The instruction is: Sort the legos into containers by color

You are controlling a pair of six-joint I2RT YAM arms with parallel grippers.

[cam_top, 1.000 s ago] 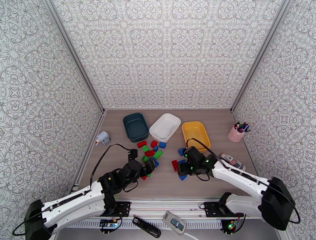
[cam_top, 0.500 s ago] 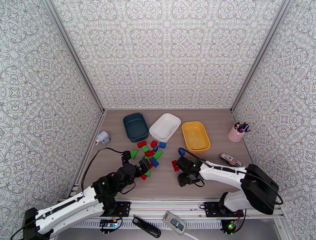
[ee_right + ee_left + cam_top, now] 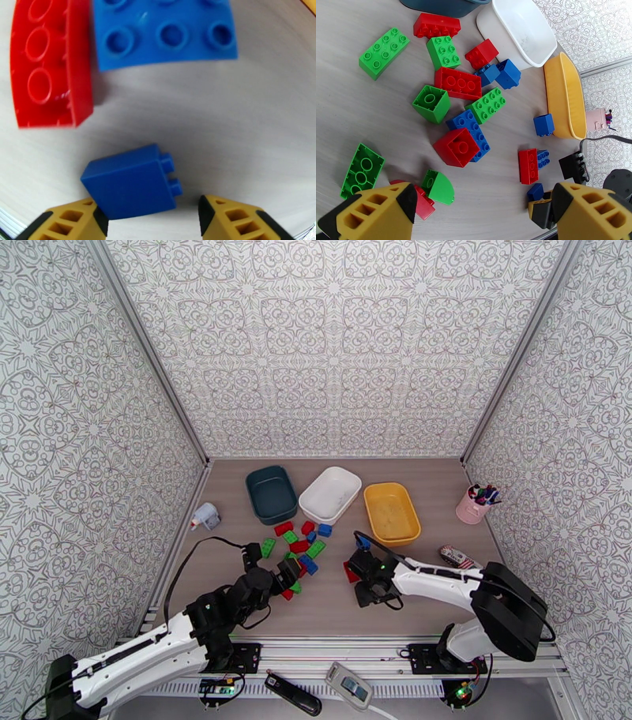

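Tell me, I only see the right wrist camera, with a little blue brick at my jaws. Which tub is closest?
Observer: The yellow tub, just beyond your jaws and slightly right.
Operator: Is anything in it?
Observer: It looks bare, and so do the white tub and the teal tub.
Operator: Where's everything else?
Observer: Most bricks lie heaped in front of the teal and white tubs, near the left arm's jaws.

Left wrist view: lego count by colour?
Red legos: 6
Green legos: 6
Blue legos: 6
Total: 18 visible
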